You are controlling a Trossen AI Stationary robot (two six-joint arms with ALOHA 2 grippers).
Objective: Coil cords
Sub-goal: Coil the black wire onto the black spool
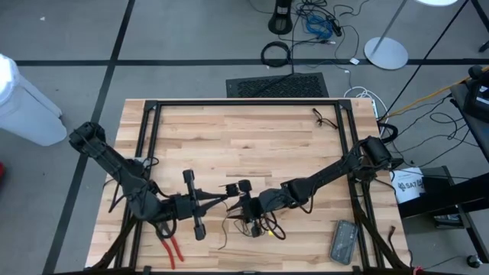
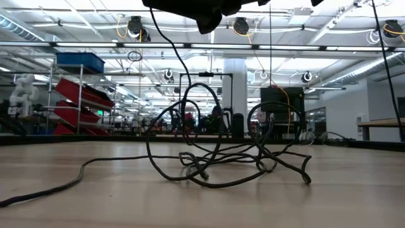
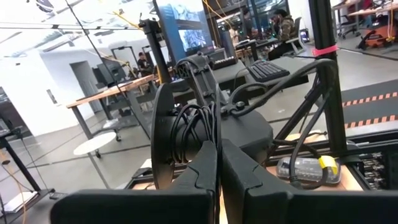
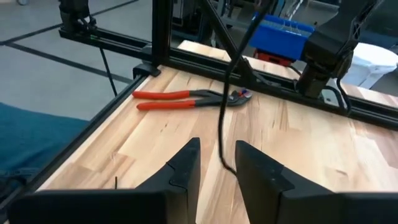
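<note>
Left gripper (image 3: 217, 163) is clamped on the cord (image 2: 215, 158); right gripper (image 4: 216, 163) stands parted around it. Coiling looks barely half done: loops loose.

A wooden table in a large, open, brightly lit workshop.

The butcher-block table (image 1: 252, 145) stands on a grey floor (image 1: 69, 30) crossed by dark lines, with a black mat (image 1: 276, 85) beyond its far edge and a round white lamp base (image 1: 386, 52) near loose cables. Level across the tabletop, the hall shows a white ceiling with long pipes and strip lights (image 2: 297, 44), a white column (image 2: 235, 88), blue and red bins on shelving (image 2: 76, 95), and a dark screen (image 2: 281, 104). Desks with a keyboard (image 3: 267, 68) stand farther off.
</note>
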